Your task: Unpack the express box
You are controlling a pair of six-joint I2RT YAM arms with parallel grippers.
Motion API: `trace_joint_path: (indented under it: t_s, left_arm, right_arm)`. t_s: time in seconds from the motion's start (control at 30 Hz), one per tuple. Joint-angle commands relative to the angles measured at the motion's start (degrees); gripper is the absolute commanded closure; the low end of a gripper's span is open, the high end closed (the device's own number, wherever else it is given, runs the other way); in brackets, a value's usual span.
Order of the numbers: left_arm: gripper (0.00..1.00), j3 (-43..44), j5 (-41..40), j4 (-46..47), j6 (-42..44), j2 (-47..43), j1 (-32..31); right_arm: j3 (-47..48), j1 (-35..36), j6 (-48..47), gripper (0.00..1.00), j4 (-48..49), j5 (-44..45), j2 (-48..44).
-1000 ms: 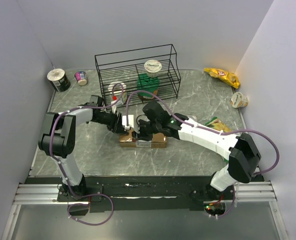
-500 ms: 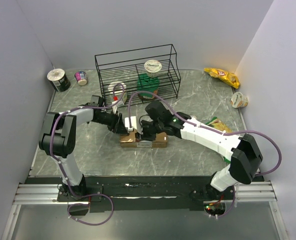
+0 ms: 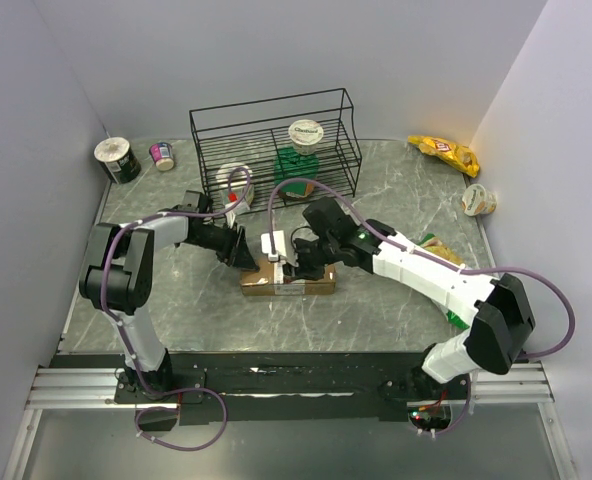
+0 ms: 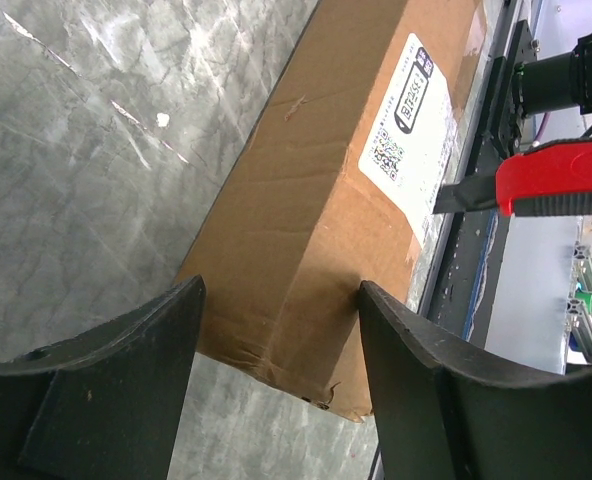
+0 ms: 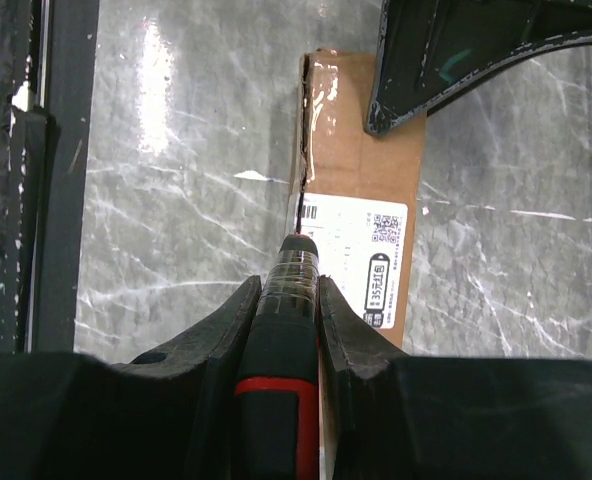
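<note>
brown cardboard is showing at the middle of the grey marble table (image 3: 176, 310): the express box (image 3: 288, 281) is lying flat there, in front of the black wire rack (image 3: 276, 150) and between the two grippers, with its white shipping label (image 4: 408, 125) on the upper face. the left gripper (image 4: 276, 290) is straddling the box's left end, one finger (image 4: 126, 380) over the top and the other at the back side; whether they are pressing the cardboard or only standing beside it cannot be told. the right gripper (image 5: 288, 290) is clamping a red-handled cutter (image 5: 294, 265), jaws tight around its shaft. the cutter's tip is resting at the long edge of the box top, just beside the label.
</note>
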Motion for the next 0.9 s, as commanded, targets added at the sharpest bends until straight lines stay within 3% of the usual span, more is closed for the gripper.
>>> trace_joint_path:
  t_s: [0.0, 0.87]
  left_arm:
    - [0.33, 0.22, -6.5, -0.83, 4.8, 2.65, -0.9]
    - [0.37, 2.15, -6.94, -2.67, 5.94, 4.24, -2.31]
  right_arm:
    - [1.58, -1.43, -2.73, 1.0, -2.34, 0.61, -3.08]
    - [-2.72, -6.97, -9.23, 1.0, -9.63, -1.06, -7.74]
